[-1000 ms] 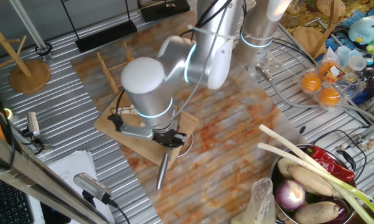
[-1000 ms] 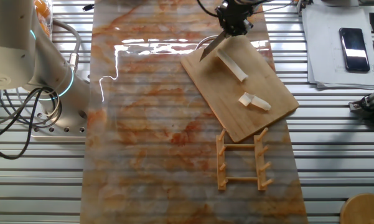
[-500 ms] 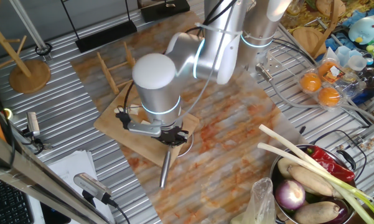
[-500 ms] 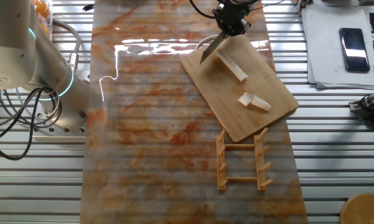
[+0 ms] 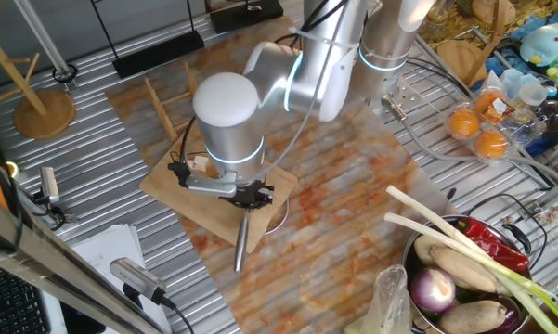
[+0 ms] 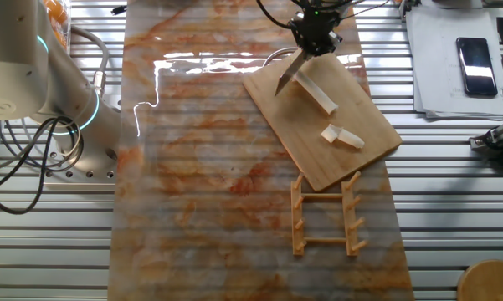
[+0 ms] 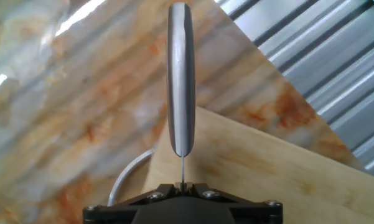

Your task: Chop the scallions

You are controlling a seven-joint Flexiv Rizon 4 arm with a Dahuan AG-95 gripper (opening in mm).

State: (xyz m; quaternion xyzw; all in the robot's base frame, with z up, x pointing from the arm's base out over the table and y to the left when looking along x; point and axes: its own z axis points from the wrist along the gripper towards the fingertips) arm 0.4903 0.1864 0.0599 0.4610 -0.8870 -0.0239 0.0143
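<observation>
The gripper [image 6: 313,35] is pinched tight on a knife [image 6: 288,73], and the handle points out over the corner of the board [image 6: 351,146] toward the marble mat [image 6: 192,167]. In the hand view the handle [image 7: 180,81] is seen edge-on, straight ahead of the fingers.

The scallions lie on the board: one longer stalk [image 6: 315,89] just beside the blade, and a short piece [image 6: 341,136] further down, near the board's far edge.

I think the risk here is alignment. The blade tip is over the board, beside the stalk, so a cut from this place may land on the bare board, or catch only the end of the stalk. The stalk is round and loose, so a slanted press may roll it or push it away. The board is also not fixed and may slide toward the rack [image 6: 325,213].
</observation>
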